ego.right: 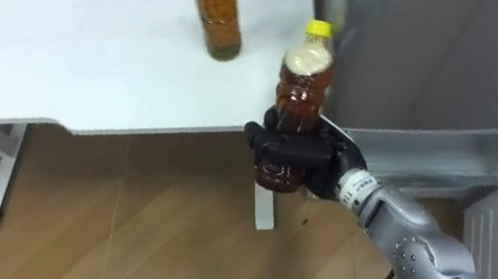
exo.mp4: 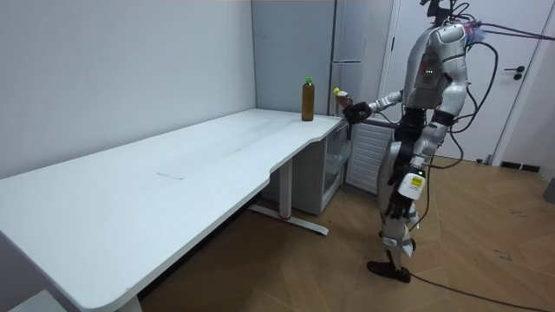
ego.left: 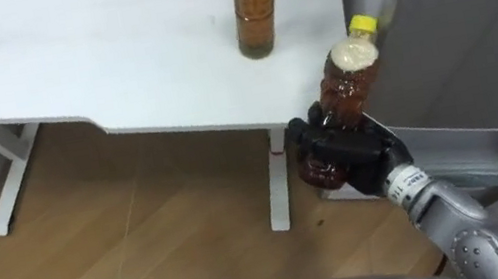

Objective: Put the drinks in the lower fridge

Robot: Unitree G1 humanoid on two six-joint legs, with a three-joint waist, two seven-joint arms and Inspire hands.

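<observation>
At the table corner, in the left eye view, the right hand is holding the yellow-cap bottle of brown drink. The fingers are clamped round its lower body, prob. to carry it upright. A 2nd bottle is standing on the table, near the corner. The grey fridge is just beside. In the room view, the robot is standing to the right of table and fridge. In the right eye view, no label or writing is readable.
</observation>
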